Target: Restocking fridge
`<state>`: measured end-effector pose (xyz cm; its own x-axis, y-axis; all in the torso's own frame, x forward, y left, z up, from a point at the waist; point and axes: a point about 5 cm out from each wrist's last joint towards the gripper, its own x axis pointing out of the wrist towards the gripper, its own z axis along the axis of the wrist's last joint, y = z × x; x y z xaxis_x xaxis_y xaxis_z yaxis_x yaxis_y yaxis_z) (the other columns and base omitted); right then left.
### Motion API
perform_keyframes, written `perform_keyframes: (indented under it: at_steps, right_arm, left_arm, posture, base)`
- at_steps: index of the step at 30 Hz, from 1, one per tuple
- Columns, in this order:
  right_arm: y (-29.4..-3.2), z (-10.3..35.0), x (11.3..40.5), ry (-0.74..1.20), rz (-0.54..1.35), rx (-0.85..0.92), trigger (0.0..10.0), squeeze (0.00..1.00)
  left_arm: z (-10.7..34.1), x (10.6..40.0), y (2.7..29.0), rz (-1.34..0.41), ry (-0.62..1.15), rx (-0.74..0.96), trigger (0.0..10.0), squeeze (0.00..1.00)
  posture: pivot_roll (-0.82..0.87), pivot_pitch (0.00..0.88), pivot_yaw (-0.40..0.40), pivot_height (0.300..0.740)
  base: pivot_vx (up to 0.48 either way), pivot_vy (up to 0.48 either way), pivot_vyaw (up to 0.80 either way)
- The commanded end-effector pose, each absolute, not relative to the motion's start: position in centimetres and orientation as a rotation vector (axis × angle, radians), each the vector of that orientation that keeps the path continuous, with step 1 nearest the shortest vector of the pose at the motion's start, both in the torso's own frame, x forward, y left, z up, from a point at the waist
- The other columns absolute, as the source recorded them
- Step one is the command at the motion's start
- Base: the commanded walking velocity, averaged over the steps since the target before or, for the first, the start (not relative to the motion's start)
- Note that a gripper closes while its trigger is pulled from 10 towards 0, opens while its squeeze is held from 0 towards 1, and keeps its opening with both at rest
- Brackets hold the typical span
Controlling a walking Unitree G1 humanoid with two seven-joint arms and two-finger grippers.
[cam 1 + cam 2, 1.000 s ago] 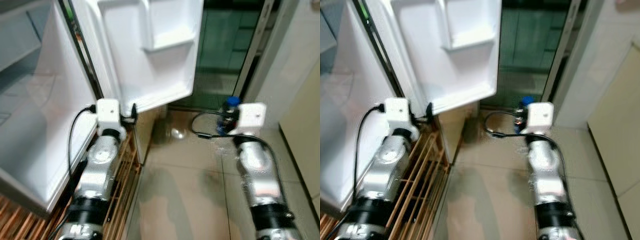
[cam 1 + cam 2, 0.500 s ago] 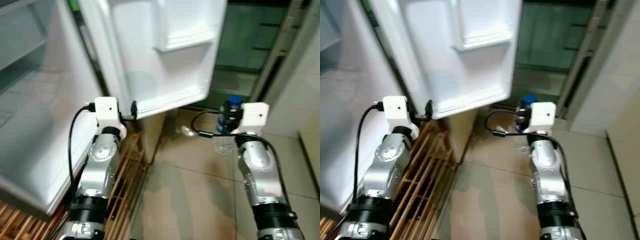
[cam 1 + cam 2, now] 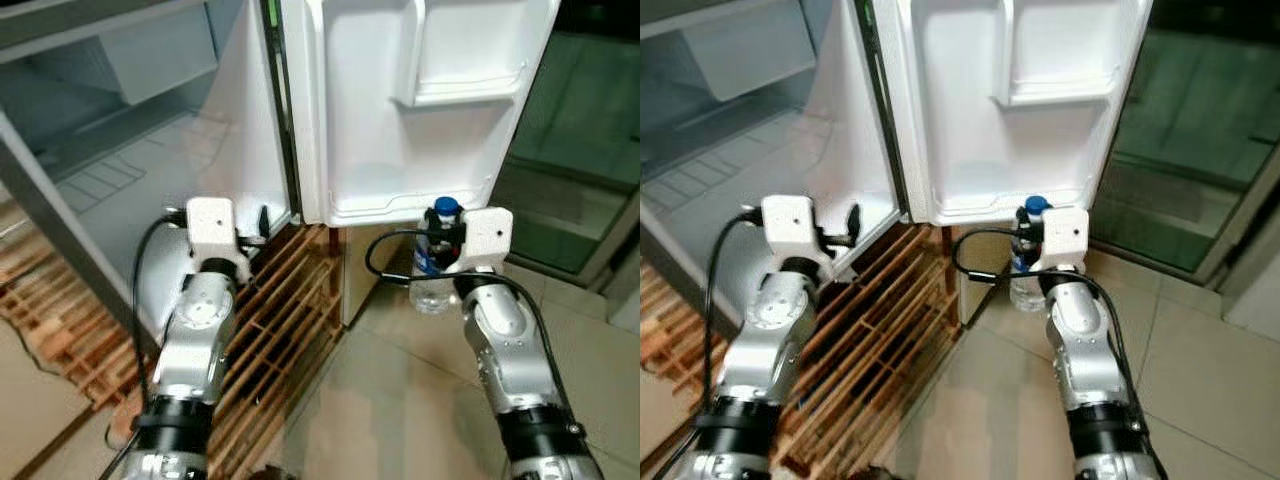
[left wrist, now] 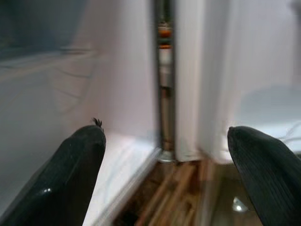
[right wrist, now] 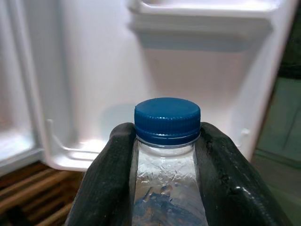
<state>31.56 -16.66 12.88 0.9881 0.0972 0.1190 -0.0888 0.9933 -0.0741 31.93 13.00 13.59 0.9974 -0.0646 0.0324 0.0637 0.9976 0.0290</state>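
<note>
Right hand clamped on neck of water bottle with blue cap, upright, just in front of the open fridge door's lower shelf. Left hand wide apart, empty, near the fridge cavity edge above wooden slats.

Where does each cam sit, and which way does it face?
Left eye and right eye views: on the head, looking down at the open fridge door, both silver arms and the wooden slats.
Left wrist view: along the open left hand, at the door hinge.
Right wrist view: along the right hand, shut on the water bottle, facing the door's inside.
Shared: bottle and door.
</note>
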Motion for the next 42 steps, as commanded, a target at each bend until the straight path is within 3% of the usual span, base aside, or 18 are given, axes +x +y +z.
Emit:
perform_keyframes:
  at_steps: [1, 12, 23, 32, 42]
  right_arm:
    - [-16.03, 13.53, 31.72, -0.145, 0.115, -0.060, 10.0, 0.23]
    - [-15.66, 13.66, 31.24, -0.168, 0.152, -0.069, 10.0, 0.22]
    - [-16.16, 13.40, 31.04, -0.160, 0.102, -0.046, 10.0, 0.18]
    - [-15.95, 13.11, 31.07, -0.146, 0.102, -0.042, 10.0, 0.19]
    - [-15.58, 13.24, 31.16, -0.152, 0.124, -0.048, 10.0, 0.22]
  left_arm:
    - [13.51, 32.02, 13.77, -0.037, -0.018, 0.050, 10.0, 0.00]
    - [13.53, 32.09, 14.05, -0.018, -0.020, 0.008, 10.0, 0.00]
    - [14.03, 32.02, 14.04, -0.050, -0.062, 0.003, 10.0, 0.00]
    - [14.21, 32.21, 14.28, -0.025, -0.066, 0.010, 10.0, 0.00]
    - [14.43, 32.14, 14.36, -0.020, -0.079, 0.002, 10.0, 0.00]
  posture:
    - [-0.04, 0.000, 0.066, 0.740]
    - [-0.05, 0.000, 0.064, 0.740]
    - [-0.05, 0.000, 0.065, 0.740]
    - [-0.05, 0.000, 0.071, 0.740]
    - [-0.05, 0.000, 0.073, 0.740]
  base:
    - [0.000, -0.480, 0.41]
    - [0.049, -0.439, 0.31]
    - [0.000, 0.000, 0.00]
    - [0.454, 0.000, 0.00]
    - [0.480, 0.000, 0.65]
